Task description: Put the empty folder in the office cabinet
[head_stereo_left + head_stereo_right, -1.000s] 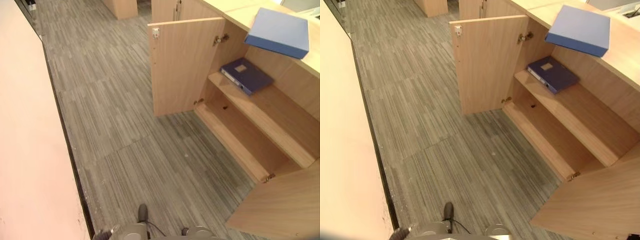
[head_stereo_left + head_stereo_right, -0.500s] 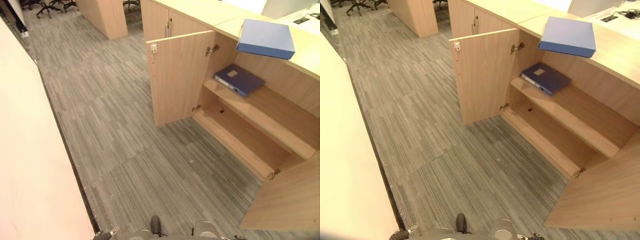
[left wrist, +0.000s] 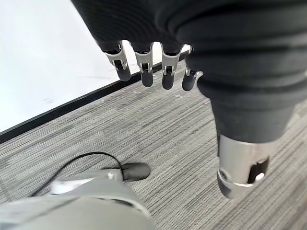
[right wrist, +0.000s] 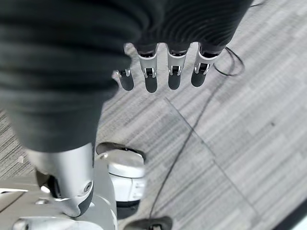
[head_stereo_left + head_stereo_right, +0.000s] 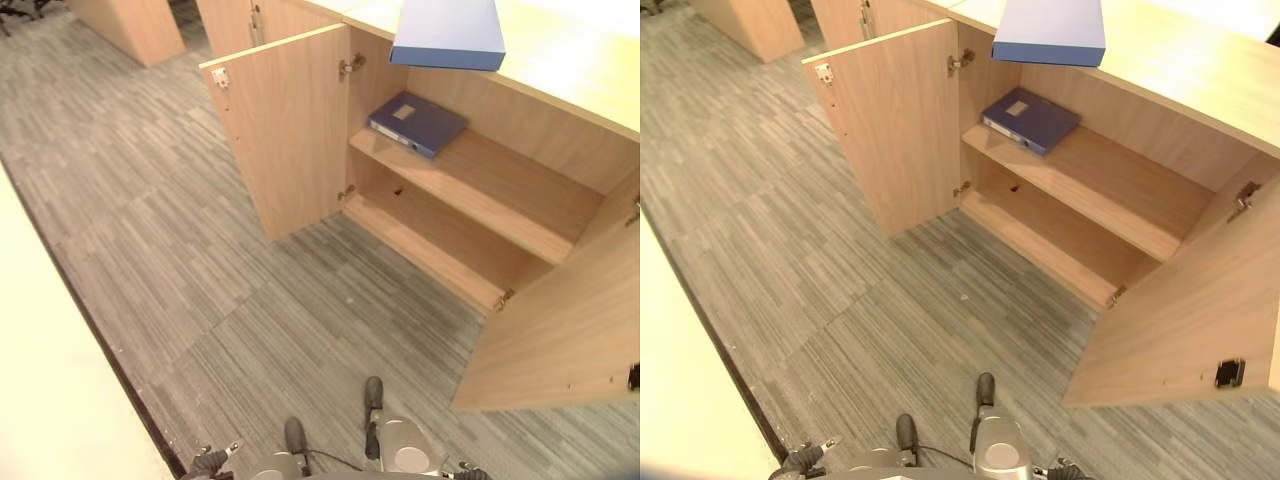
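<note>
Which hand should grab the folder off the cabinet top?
Probably right, narrowly. The light blue folder lies on the cabinet top, ahead and to the robot's right. Both the left hand and right hand hang open over the floor, holding nothing, so side alone decides.

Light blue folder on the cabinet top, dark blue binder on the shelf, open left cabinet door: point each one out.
light blue folder point(image 5: 447, 32), left eye view, middle of its top cover.
dark blue binder point(image 5: 420, 121), left eye view, middle of its cover.
left cabinet door point(image 5: 290, 130), left eye view, middle of its inner face.
</note>
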Controlling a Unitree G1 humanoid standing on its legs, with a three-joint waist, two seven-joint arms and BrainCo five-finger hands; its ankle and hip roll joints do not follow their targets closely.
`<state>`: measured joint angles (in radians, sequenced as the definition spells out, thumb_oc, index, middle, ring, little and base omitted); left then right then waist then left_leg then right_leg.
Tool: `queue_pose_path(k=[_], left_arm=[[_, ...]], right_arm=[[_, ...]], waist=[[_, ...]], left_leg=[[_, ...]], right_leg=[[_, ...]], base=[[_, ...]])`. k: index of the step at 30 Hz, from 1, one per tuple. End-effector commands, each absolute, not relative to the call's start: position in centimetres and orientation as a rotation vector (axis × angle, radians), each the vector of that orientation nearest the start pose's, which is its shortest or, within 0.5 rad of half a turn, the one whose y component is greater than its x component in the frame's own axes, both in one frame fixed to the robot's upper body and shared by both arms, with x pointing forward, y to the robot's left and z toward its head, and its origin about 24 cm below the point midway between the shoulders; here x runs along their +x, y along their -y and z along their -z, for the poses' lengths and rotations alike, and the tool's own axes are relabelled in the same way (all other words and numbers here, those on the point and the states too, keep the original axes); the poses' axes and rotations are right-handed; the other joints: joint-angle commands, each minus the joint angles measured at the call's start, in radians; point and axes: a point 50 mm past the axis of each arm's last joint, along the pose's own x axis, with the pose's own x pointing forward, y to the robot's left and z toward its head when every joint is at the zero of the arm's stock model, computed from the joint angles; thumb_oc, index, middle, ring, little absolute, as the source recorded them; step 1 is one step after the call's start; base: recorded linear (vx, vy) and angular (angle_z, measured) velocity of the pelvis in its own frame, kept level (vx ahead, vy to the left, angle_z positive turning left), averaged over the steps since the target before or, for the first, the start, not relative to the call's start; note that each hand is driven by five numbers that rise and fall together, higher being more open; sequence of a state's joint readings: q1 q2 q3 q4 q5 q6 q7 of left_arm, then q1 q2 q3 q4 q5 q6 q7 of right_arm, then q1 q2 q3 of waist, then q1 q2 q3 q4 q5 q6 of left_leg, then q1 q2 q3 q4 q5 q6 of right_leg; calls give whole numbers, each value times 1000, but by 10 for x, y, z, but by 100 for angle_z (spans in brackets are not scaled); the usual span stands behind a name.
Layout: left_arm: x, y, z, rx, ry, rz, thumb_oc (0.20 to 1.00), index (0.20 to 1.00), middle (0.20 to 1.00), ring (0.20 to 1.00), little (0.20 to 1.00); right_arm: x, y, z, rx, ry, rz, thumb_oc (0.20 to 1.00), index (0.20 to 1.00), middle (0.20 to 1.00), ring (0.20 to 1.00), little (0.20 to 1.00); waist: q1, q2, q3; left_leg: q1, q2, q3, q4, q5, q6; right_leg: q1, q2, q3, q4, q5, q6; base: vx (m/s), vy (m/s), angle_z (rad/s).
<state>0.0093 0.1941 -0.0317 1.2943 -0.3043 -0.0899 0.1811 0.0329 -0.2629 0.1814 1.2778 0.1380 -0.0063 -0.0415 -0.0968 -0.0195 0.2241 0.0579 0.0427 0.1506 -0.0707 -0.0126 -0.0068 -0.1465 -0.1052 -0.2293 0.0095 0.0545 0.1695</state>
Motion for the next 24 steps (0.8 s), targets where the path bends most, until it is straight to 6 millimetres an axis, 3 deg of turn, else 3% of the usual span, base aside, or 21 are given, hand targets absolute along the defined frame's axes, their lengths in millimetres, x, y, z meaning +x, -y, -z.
queue_pose_path(k=[1,5,6,8,9,10,13,16,18,19,20,21,24], left_arm=[[61,-239,165,49,-1216,-487,1000,1000,1000,1000,1000],[64,-234,166,44,-1218,-465,1000,1000,1000,1000,1000],[66,-233,166,41,-1213,-462,1000,1000,1000,1000,1000],[74,-231,165,39,-1184,-446,1000,1000,1000,1000,1000],[74,-231,165,39,-1184,-447,1000,1000,1000,1000,1000],[79,-230,163,35,-1161,-449,1000,1000,1000,1000,1000],[80,-227,164,30,-1157,-445,1000,1000,1000,1000,1000],[74,-228,165,17,-1174,-455,1000,1000,1000,1000,1000],[71,-228,166,14,-1184,-468,1000,1000,1000,1000,1000],[71,-228,166,14,-1184,-468,1000,1000,1000,1000,1000],[71,-227,166,13,-1184,-468,1000,1000,1000,1000,1000],[69,-226,166,5,-1187,-473,1000,1000,1000,1000,1000],[69,-225,167,-10,-1183,-488,1000,1000,1000,1000,1000]], right_arm=[[59,252,164,-257,-1325,170,1000,1000,1000,1000,1000],[59,256,163,-241,-1324,210,1000,1000,1000,1000,1000],[59,256,163,-237,-1324,218,1000,1000,1000,1000,1000],[56,255,163,-231,-1323,220,1000,1000,1000,1000,1000],[56,255,163,-230,-1323,219,1000,1000,1000,1000,1000],[57,256,163,-236,-1319,225,1000,1000,1000,1000,1000],[51,259,163,-240,-1338,243,1000,1000,1000,1000,1000],[46,259,163,-232,-1353,254,1000,1000,1000,1000,1000],[43,261,163,-242,-1362,259,1000,1000,1000,1000,1000],[43,261,163,-241,-1362,259,1000,1000,1000,1000,1000],[44,262,163,-243,-1359,259,1000,1000,1000,1000,1000],[45,263,162,-245,-1351,265,1000,1000,1000,1000,1000],[43,267,161,-238,-1349,286,1000,1000,1000,1000,1000]], waist=[[7,-10,-36],[2,-18,-42],[2,-22,-42],[4,-38,-35],[3,-40,-37],[13,-58,-27],[28,-67,-16],[45,-82,-17],[56,-68,-20],[55,-69,-22],[56,-59,-23],[58,-40,-26],[54,-21,-28]], left_leg=[[151,-29,3,-5,-109,-23],[120,21,9,132,-124,-48],[110,35,16,181,-108,-57],[47,93,26,404,-11,-74],[44,91,25,403,-9,-73],[-10,114,25,578,44,-63],[-87,150,70,644,71,-51],[-152,134,58,542,51,-39],[-162,118,-15,328,85,-55],[-162,117,-15,323,89,-55],[-153,116,-44,241,110,-64],[-163,130,-104,143,168,-81],[-154,154,-148,50,217,-108]], right_leg=[[-8,28,28,-23,93,-37],[22,48,32,10,28,-72],[38,53,30,14,15,-83],[109,86,27,9,-26,-125],[107,85,26,9,-26,-125],[148,102,31,4,-44,-149],[200,114,42,-13,-65,-166],[229,101,70,-22,-70,-156],[235,91,100,4,-98,-148],[233,90,99,4,-98,-148],[239,91,110,12,-109,-146],[250,91,128,26,-130,-144],[265,85,162,42,-152,-136]], base=[[266,-285,13],[191,-240,14],[207,-295,27],[231,-358,20],[171,-316,-4],[156,-288,-17],[142,-219,-23],[153,-76,-25],[122,60,-30],[100,64,-36],[156,93,-51],[204,121,-44],[146,99,-53]])
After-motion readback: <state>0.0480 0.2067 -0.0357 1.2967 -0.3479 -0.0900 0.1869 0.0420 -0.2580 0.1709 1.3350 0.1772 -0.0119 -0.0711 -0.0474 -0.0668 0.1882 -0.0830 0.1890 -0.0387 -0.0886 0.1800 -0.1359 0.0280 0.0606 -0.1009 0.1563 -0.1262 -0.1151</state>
